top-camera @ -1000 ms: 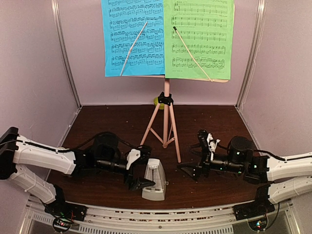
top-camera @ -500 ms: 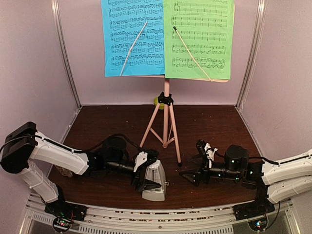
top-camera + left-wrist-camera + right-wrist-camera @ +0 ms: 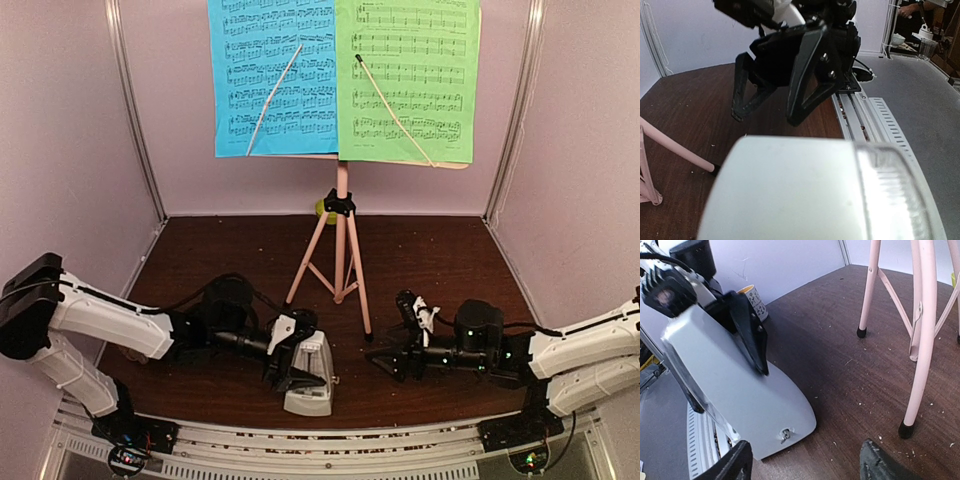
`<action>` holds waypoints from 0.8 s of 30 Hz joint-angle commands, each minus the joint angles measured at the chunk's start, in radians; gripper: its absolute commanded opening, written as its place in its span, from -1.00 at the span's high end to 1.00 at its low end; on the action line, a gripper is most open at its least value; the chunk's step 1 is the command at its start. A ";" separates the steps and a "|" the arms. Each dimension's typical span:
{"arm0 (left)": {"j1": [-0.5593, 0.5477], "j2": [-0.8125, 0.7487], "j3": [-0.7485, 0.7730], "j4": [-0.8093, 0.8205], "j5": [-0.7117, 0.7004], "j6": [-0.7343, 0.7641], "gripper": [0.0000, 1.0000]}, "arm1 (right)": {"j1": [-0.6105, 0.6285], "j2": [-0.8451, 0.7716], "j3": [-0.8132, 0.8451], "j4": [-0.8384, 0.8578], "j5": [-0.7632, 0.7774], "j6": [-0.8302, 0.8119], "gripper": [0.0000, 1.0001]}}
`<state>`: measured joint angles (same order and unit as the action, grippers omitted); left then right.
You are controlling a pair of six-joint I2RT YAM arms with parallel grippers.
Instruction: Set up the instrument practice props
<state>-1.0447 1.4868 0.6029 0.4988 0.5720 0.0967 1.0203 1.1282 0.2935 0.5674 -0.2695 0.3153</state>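
The pink music stand (image 3: 342,240) stands at the back middle, holding a blue sheet (image 3: 270,70) and a green sheet (image 3: 408,75). The white metronome (image 3: 308,380) sits near the front edge, leaning slightly. My left gripper (image 3: 293,362) straddles it. One black finger (image 3: 747,335) lies flat against its side in the right wrist view. In the left wrist view the metronome (image 3: 805,190) fills the bottom and hides my own fingers. My right gripper (image 3: 390,335) hovers open just right of the metronome (image 3: 740,390), with nothing between its fingers (image 3: 807,460).
A white patterned mug (image 3: 754,300) stands behind the left arm. A lime-green ball (image 3: 322,210) peeks out behind the stand's hub. The stand's pink legs (image 3: 920,340) spread over the brown table. A metal rail (image 3: 300,440) runs along the near edge, and walls close in both sides.
My left gripper slid forward round the metronome and narrowed; the metronome shifted slightly toward the near edge. My right gripper moved down, its jaws narrowing too.
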 commanded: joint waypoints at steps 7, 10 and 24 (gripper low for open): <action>-0.035 -0.197 0.007 0.009 -0.077 0.162 0.26 | 0.002 0.226 0.072 0.224 -0.055 0.176 -0.12; -0.048 -0.227 0.021 -0.035 -0.094 0.189 0.28 | 0.024 0.277 0.074 0.354 -0.091 0.216 -0.08; -0.054 -0.295 0.060 -0.135 -0.114 0.235 0.34 | 0.097 0.401 0.140 0.388 -0.070 0.244 0.13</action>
<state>-1.0950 1.2366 0.6006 0.2626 0.4591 0.3038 1.1133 1.5051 0.4095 0.9199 -0.3443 0.5323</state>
